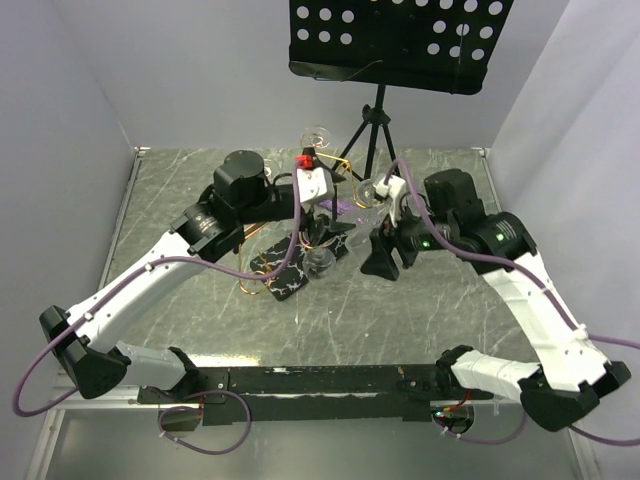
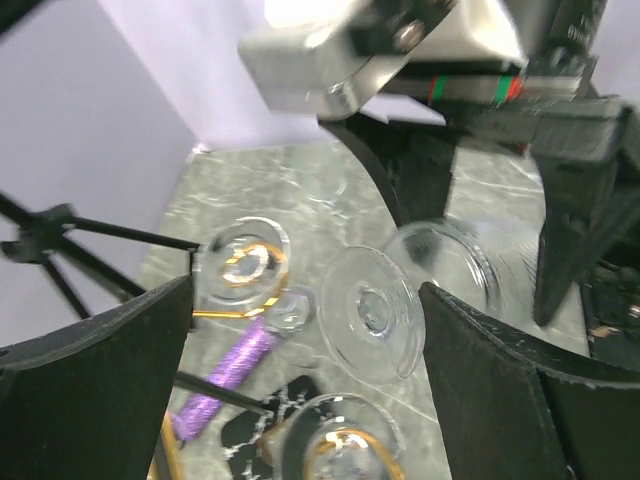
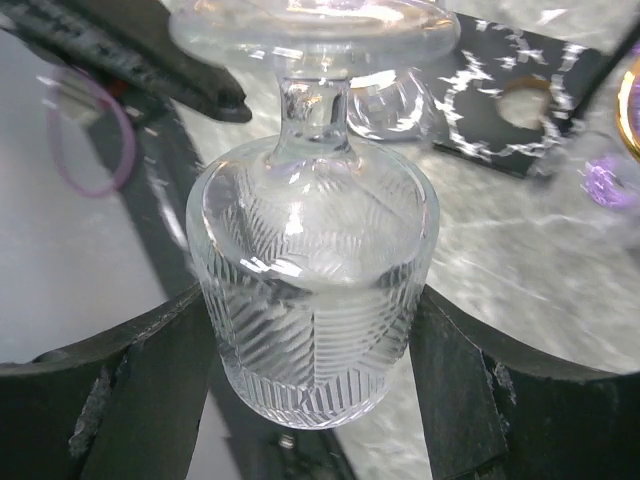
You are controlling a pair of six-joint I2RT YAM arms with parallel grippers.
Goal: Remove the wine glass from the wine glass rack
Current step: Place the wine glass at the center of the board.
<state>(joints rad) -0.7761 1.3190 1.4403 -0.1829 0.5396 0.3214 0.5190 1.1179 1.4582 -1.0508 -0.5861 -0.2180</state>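
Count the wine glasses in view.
3. Held glass in the right gripper; far glass on the wine glass rack; low glass by its base. Others may be hidden.

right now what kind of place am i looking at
Most likely a robot test cell in a lab, not a home: plain pale walls box in a marble-look table, two robot arms are bolted at its near edge, and a music stand stands behind a gold wine glass rack.
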